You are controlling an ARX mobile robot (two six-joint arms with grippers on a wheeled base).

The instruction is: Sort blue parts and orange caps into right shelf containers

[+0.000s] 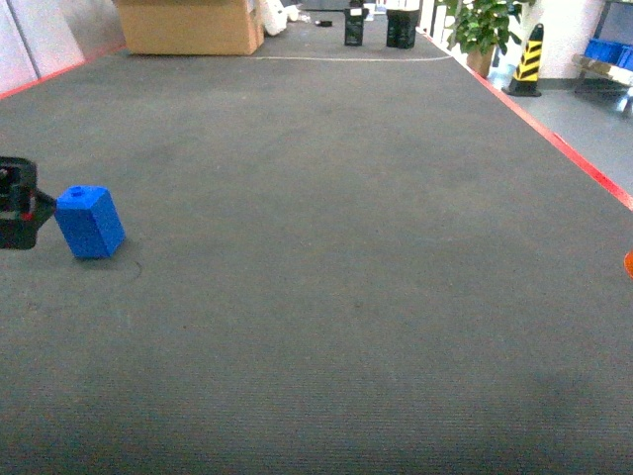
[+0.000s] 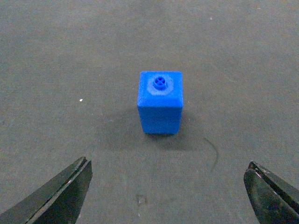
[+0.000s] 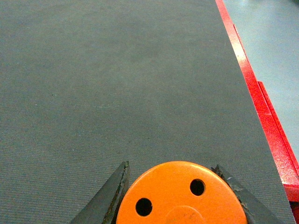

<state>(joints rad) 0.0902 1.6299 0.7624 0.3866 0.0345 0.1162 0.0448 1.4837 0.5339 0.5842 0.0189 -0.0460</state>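
A blue part [image 1: 89, 223] stands on the grey mat at the left, nub end up. In the left wrist view the blue part [image 2: 160, 101] sits ahead of my left gripper [image 2: 168, 170], which is open wide with nothing between its fingers. In the head view the left gripper [image 1: 20, 203] is just left of the part. My right gripper [image 3: 171, 165] is shut on an orange cap [image 3: 180, 198], both fingers pressed against its sides, its flat holed end facing the camera. Only a sliver of the orange cap [image 1: 629, 263] shows at the head view's right edge.
A red border [image 1: 564, 148] runs along the mat's right side, also seen as a red border [image 3: 261, 107] near the right gripper. Far right stands the shelf [image 1: 593, 67] with blue containers [image 1: 605, 49]. A striped cone [image 1: 527, 61], a plant [image 1: 482, 25] and a cardboard box [image 1: 188, 27] stand beyond.
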